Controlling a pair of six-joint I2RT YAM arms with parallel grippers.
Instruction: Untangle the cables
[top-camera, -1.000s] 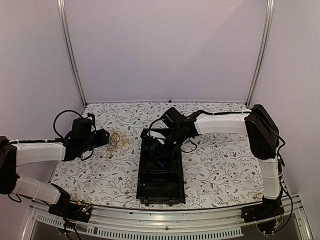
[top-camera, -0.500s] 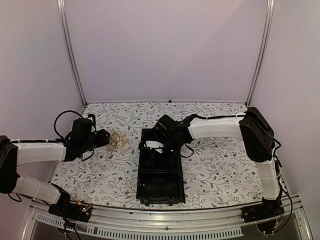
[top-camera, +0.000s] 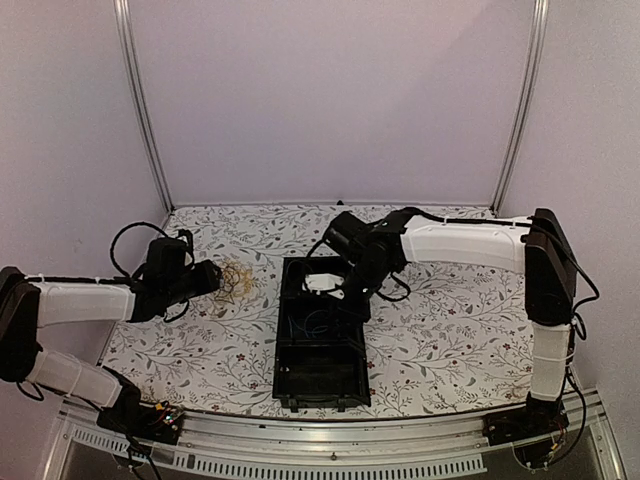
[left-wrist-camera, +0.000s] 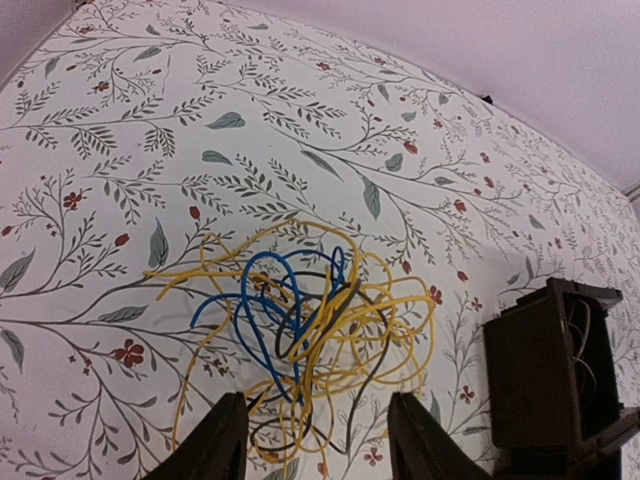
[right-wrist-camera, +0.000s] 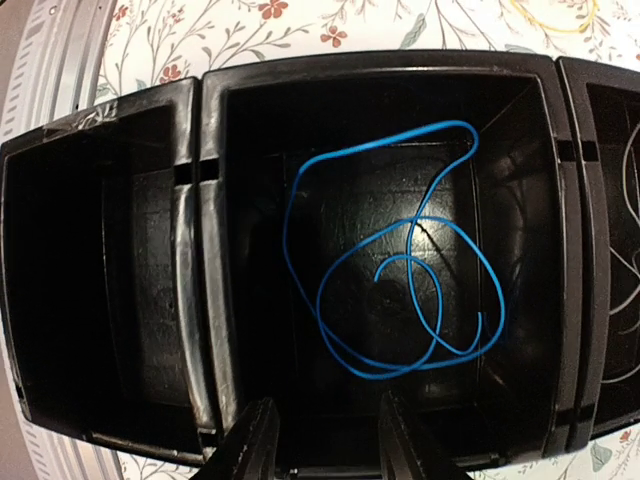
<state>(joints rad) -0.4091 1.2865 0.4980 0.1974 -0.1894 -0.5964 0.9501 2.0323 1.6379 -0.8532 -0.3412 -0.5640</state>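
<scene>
**Top external view: tangle (top-camera: 237, 277) at left gripper (top-camera: 205, 277), one strand sorted into black tray (top-camera: 281, 340)**

Floral table (top-camera: 440, 330) carries the black tray at centre. Right gripper (top-camera: 335, 285) hangs directly over the tray. Left gripper sits low over the table, well apart from the tray.

Right gripper, wrist view: fingers partly spread, nothing between them. Straight below them, in the tray's middle compartment, one blue cable (right-wrist-camera: 400, 258) lies in loose open loops, clear of any other wire. Pale wires (right-wrist-camera: 622, 200) show in the compartment to one side.

Left gripper, wrist view: fingers wide apart, gripping nothing. The tangle lies just ahead of the fingertips, its near edge reaching in between them. It is mostly yellow strands, with a blue one looped through the middle and a few dark ones crossing. All are thin, springy-looking and flat on the table.

Judgement: another strand is to be drawn out next. Best to pinch a single outer loop, not the knotted middle, and pull slow and low so the bunch does not ride along. Pinning the bunch with the second gripper would help.
</scene>
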